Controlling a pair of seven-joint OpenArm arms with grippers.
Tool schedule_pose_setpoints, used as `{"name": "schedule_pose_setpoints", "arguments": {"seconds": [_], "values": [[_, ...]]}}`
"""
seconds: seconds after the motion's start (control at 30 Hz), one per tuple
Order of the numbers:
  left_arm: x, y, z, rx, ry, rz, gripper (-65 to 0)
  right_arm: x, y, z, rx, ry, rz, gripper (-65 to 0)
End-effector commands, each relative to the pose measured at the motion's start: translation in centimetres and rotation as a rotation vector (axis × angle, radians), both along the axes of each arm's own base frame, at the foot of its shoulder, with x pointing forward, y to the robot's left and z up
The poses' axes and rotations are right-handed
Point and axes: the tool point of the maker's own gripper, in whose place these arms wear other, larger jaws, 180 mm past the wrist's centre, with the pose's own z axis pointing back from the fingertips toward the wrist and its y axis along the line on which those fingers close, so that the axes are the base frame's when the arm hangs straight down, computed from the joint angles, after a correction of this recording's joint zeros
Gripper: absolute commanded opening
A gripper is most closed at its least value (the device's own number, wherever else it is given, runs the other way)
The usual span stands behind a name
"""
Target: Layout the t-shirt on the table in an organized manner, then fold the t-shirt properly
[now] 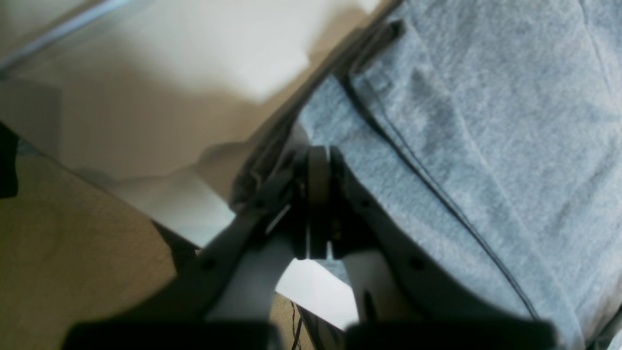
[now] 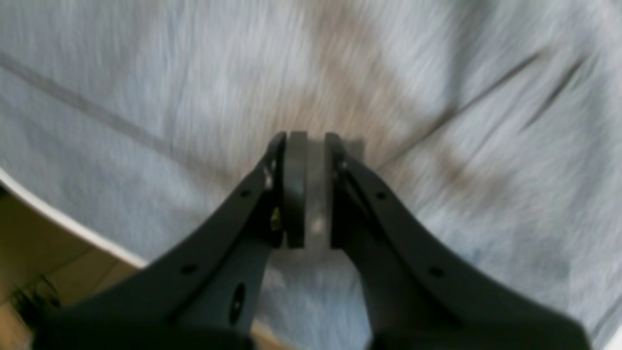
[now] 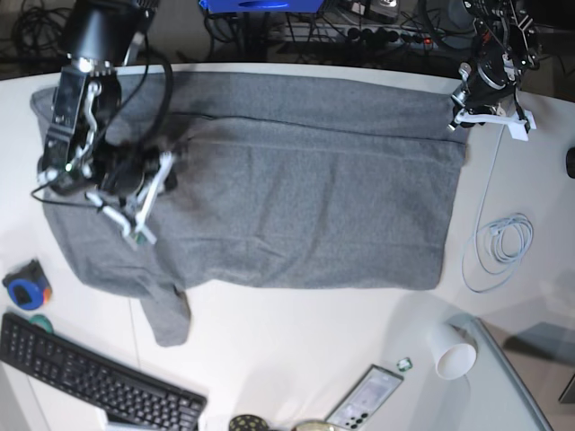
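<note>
Over the left wrist camera, the left gripper has its jaws pressed fully together beside the hemmed edge of the t-shirt; fabric crowds both sides of the fingertips, but I cannot tell whether any cloth is pinched between them. Beyond it the table shows white, so this arm sits at the shirt's border, probably to pin or pull a corner. From the right wrist camera, blurred as it is, the right gripper stands narrowly parted with something pale filling the gap between its 2 pads; that looks like a thin fold of the grey t-shirt, though the blur leaves it unsure. From the base view, the t-shirt lies broadly spread across the table, 1 sleeve hanging toward the keyboard. The right gripper is down on the cloth at the view's left, the left gripper at the far corner on the view's right. With an arm at each end, I judge the shirt is being stretched flat, so laying out is nearly complete and folding not yet begun.
</note>
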Motion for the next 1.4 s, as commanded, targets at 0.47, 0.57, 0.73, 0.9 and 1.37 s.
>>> {"name": "schedule_pose_setpoints", "arguments": {"seconds": [0.47, 0.57, 0.73, 0.9, 1.37], "values": [[0.3, 0.9, 1.3, 0.117, 0.002, -0.045, -65.0, -7.2, 5.0, 0.6, 0.001, -0.053, 0.296, -59.4], [0.8, 0.8, 3.7, 0.158, -0.047, -0.073, -65.0, -4.6, 1.9, 1.4, -0.023, -0.113, 0.192, -59.4], [4.1, 0.4, 7.6, 0.206, -0.165, -0.105, -65.0, 3.6, -8.3, 4.8, -0.118, -0.255, -0.079, -58.8], [9.4, 0.4, 8.1, 0.188, -0.233, -0.121, -65.0, 10.1, -16.1, 3.7, -0.114, -0.179, -0.199, -58.7], [16.4, -4.4, 2.4, 0.291, -0.087, -0.373, -65.0, 14.8, -16.2, 0.7, 0.125, -0.304, -0.326, -41.6]]}}
